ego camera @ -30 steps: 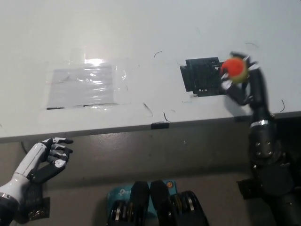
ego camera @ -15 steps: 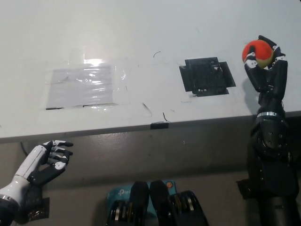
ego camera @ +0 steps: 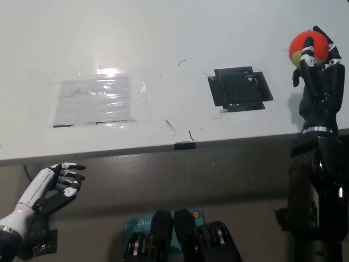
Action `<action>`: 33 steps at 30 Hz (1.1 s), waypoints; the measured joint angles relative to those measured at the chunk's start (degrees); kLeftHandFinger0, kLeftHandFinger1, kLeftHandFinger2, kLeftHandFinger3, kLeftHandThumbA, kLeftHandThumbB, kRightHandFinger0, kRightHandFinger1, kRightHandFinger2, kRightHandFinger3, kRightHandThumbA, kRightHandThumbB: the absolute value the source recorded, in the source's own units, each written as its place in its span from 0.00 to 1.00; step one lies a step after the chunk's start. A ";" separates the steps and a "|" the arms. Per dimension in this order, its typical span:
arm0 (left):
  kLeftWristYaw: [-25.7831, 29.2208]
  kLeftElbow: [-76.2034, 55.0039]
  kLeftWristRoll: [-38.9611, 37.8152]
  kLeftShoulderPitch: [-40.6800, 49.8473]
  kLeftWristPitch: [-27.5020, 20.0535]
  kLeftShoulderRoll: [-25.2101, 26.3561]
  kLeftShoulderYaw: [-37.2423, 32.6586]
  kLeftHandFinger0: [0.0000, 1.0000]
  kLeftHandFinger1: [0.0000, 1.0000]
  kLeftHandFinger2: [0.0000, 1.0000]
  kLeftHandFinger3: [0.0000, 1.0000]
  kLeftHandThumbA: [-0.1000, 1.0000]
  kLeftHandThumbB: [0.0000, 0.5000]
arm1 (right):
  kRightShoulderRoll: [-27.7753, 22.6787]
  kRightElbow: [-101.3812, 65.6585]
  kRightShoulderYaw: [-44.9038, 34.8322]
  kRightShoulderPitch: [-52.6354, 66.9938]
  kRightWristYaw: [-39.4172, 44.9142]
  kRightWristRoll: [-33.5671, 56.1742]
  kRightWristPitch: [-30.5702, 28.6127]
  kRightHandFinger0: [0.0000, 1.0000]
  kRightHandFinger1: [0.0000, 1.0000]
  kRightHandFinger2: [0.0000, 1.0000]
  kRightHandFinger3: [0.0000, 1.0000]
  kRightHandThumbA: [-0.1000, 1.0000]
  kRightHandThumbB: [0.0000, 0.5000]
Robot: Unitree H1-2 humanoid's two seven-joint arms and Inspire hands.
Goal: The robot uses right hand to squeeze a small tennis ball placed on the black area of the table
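A small red and yellow tennis ball [ego camera: 307, 47] sits in my black right hand [ego camera: 317, 68], which is shut on it and raised above the table at the far right. The black area [ego camera: 239, 88] of the white table [ego camera: 163, 38] lies bare to the left of that hand. My white left hand [ego camera: 55, 184] rests below the table's front edge at the lower left, its fingers loosely curled and holding nothing.
A clear plastic sheet [ego camera: 98, 100] is taped to the table at the left. The table's front edge [ego camera: 185, 145] runs across the middle of the picture, with a small black tab on it.
My right hand has lifted the ball off the black area and carried it up and to the right. The left hand has stayed in place.
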 measured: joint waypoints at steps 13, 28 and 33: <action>0.00 0.00 0.04 0.14 -0.43 0.00 -0.10 0.40 0.49 0.59 0.68 0.63 0.21 | -0.13 0.06 0.09 2.93 0.02 1.98 0.95 0.00 0.00 0.25 0.31 0.00 0.14; 0.00 0.02 0.09 0.65 -0.22 -0.03 -0.12 0.42 0.51 0.61 0.71 0.50 0.13 | -15.97 10.66 22.26 -0.53 3.04 -11.62 4.17 0.00 0.03 0.40 0.34 0.00 0.00; 0.00 0.02 0.09 0.79 0.12 -0.07 -0.12 0.41 0.50 0.61 0.71 0.49 0.16 | -19.01 18.97 31.67 -3.46 3.30 -17.56 4.68 0.00 0.02 0.28 0.65 0.00 0.00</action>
